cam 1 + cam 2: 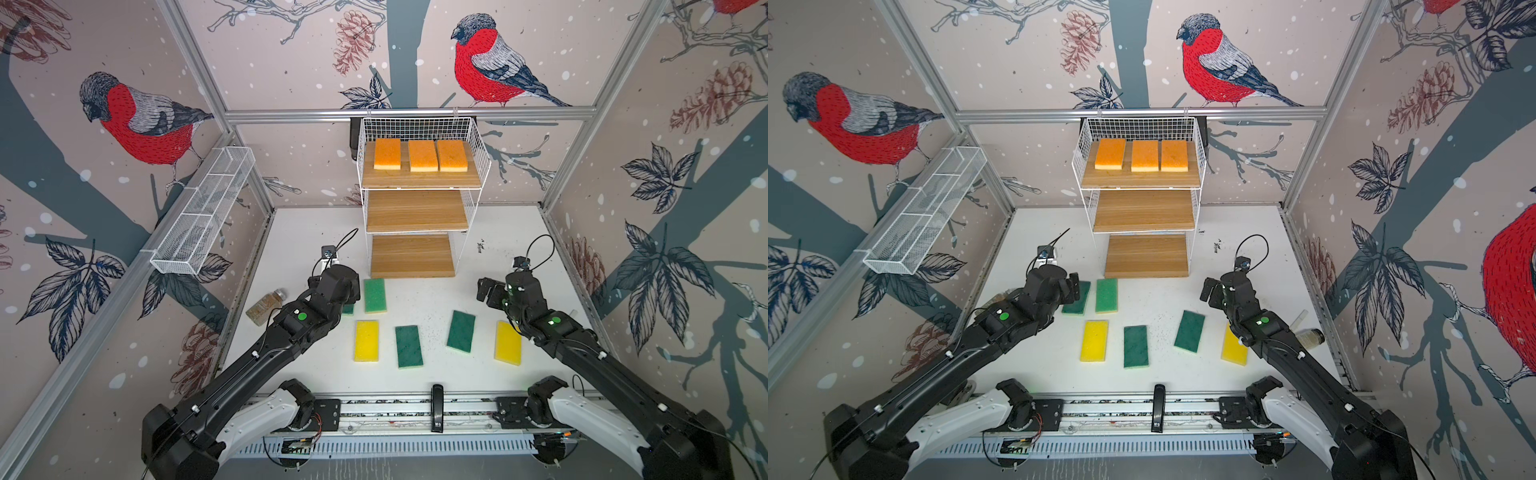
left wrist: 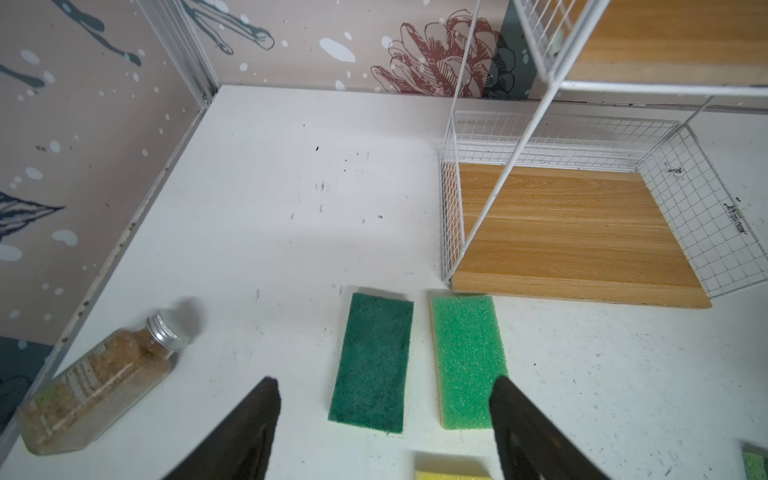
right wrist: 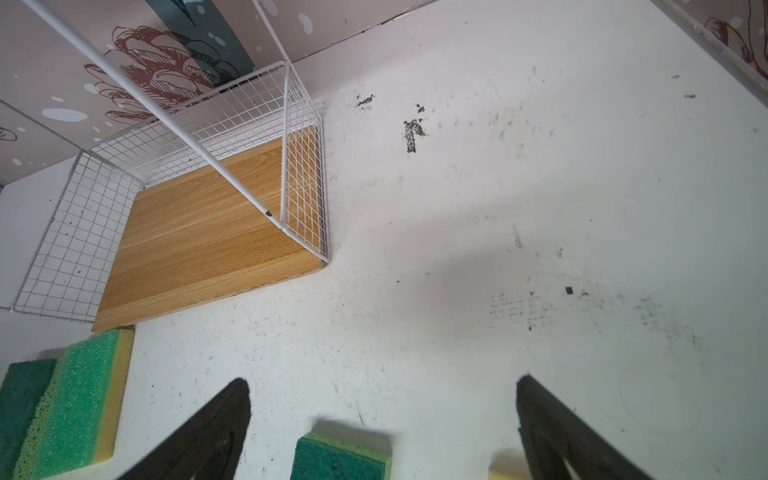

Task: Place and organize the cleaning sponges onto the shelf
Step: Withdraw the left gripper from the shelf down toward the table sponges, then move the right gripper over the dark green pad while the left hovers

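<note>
In both top views the shelf (image 1: 415, 210) stands at the back of the worktop (image 1: 419, 299). Three orange sponges (image 1: 423, 155) lie side by side on its top board, seemingly grouped by colour; the lower boards are bare. Six more, green and yellow, lie flat in front.

In the left wrist view the left pincer (image 2: 385, 380) hangs open and empty over the dark green sponge (image 2: 374, 361), scouring face up, its jaws wider than the sponge's short side, probably to straddle it. The light green sponge (image 2: 467, 357), foam face down, lies just beside.

In the right wrist view the right pincer (image 3: 382, 380) is wide open, holding nothing, over mostly bare worktop.
</note>
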`<act>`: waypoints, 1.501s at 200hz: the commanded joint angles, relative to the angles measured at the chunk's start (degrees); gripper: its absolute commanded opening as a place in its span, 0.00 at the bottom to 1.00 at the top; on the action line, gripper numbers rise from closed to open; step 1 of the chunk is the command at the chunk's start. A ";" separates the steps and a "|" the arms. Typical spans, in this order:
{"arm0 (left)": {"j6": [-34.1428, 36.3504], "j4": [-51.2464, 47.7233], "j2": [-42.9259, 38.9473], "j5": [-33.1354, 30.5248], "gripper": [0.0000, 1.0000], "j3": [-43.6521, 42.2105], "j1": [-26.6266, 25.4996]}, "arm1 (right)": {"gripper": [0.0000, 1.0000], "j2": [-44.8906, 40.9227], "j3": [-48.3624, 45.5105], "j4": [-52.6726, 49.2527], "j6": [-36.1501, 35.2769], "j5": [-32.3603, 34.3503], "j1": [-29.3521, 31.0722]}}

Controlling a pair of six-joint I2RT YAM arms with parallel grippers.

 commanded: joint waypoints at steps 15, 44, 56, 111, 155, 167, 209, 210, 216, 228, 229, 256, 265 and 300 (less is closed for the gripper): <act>-5.21 6.61 -0.65 0.28 0.82 -4.18 0.25 | 1.00 0.64 -2.27 -1.48 3.97 -0.94 0.07; -6.38 7.03 0.37 0.46 0.83 -5.37 0.26 | 1.00 1.53 -3.18 -3.56 5.36 -1.12 0.06; -6.65 7.44 0.60 0.70 0.83 -5.89 0.28 | 1.00 1.82 -3.29 -4.10 5.80 -1.35 0.07; -8.26 9.21 0.95 2.39 0.84 -8.50 0.35 | 0.99 4.23 -2.73 -5.52 9.13 -2.63 4.75; -8.87 9.43 1.12 4.08 0.84 -8.74 0.43 | 0.99 4.20 -3.44 -6.83 16.14 0.26 13.38; -8.96 9.52 0.79 4.56 0.84 -8.70 0.43 | 1.00 3.93 -3.83 -7.09 17.94 0.99 15.71; -9.74 10.14 -0.87 6.58 0.85 -9.59 0.43 | 0.99 2.93 -4.85 -9.33 24.80 4.47 23.25; -9.78 10.13 -0.88 6.59 0.85 -9.59 0.43 | 0.99 2.91 -4.87 -9.35 24.93 4.48 23.35; -9.87 10.11 -0.86 6.87 0.85 -9.62 0.43 | 1.00 2.88 -5.13 -9.53 25.58 4.70 23.93; -10.30 10.11 -0.87 7.38 0.85 -9.77 0.43 | 1.00 3.00 -5.58 -9.55 26.43 4.58 25.07; -10.32 10.11 -0.84 7.44 0.85 -9.77 0.43 | 1.00 3.03 -5.63 -9.51 26.54 4.53 25.14; -10.61 10.96 -0.80 9.05 0.85 -9.92 0.43 | 1.00 4.43 -6.13 -10.23 29.57 5.11 28.96; -10.71 10.95 -0.95 9.17 0.85 -10.09 0.43 | 1.00 4.97 -6.21 -10.51 30.68 5.67 30.43; -10.68 10.80 -2.01 9.26 0.85 -10.21 0.46 | 0.99 7.67 -6.00 -9.97 33.81 7.22 34.20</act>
